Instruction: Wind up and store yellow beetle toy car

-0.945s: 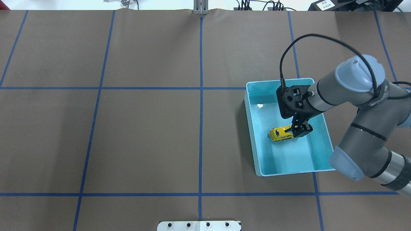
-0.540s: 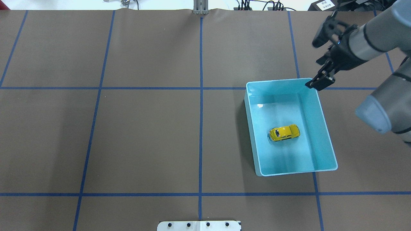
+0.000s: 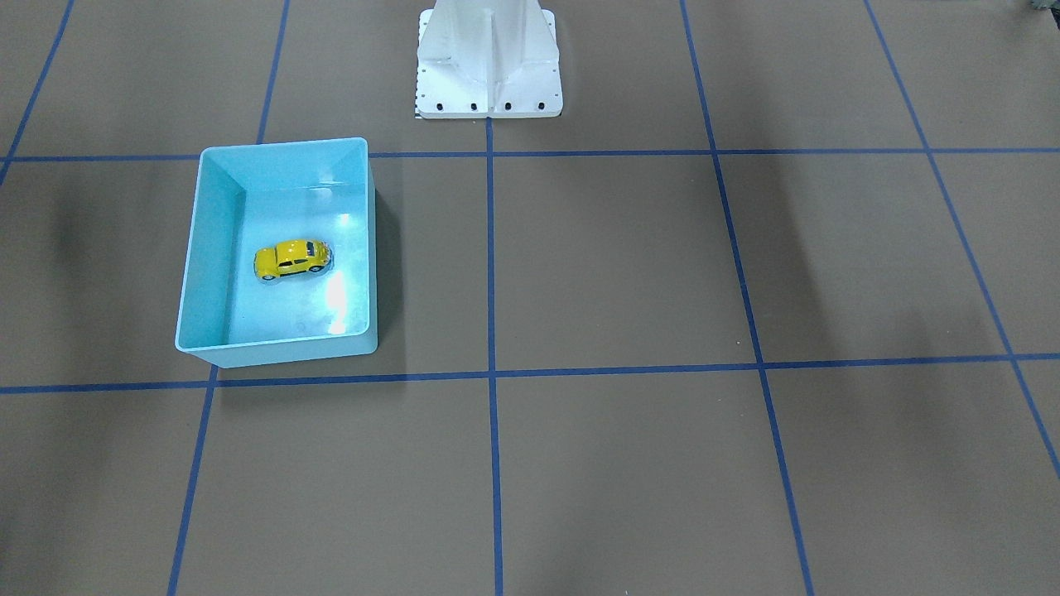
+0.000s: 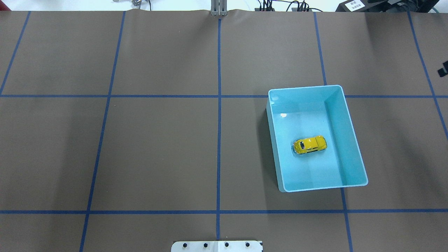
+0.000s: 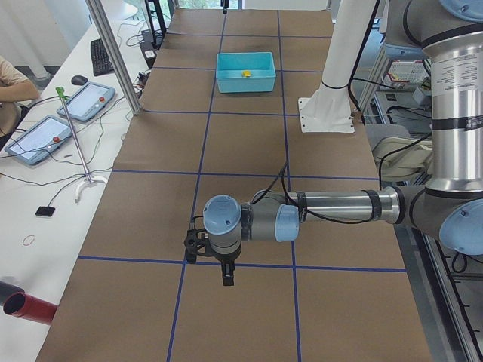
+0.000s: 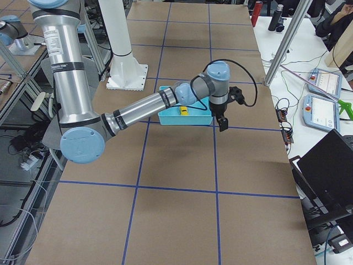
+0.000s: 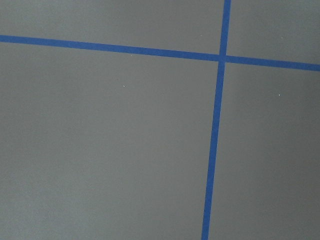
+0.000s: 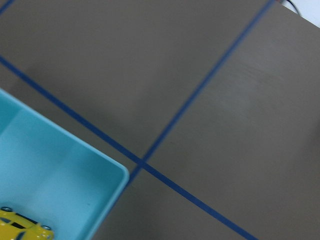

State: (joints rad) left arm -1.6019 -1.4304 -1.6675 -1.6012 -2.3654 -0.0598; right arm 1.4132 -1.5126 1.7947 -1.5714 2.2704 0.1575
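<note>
- The car (image 4: 310, 145) is seen upright on its wheels on the floor of the bin (image 4: 336, 115), near the middle, with no wall touched.
- The bin is set on the bench (image 4: 157, 150), which is covered in brown with blue tape lines.
- The right claw (image 6: 223, 125) is held pointing down over the bench just outside the bin, apart from the car. Whether its fingers are apart or together cannot be told.
- In the right wrist view, only a corner of the bin and one end of the car are caught at the lower left.
- The left claw (image 5: 227, 277) is held pointing down near a tape line, well apart from the bin. Whether it is parted or closed cannot be told either.
- In the left wrist view, only the brown cover and a tape crossing are shown.
</note>
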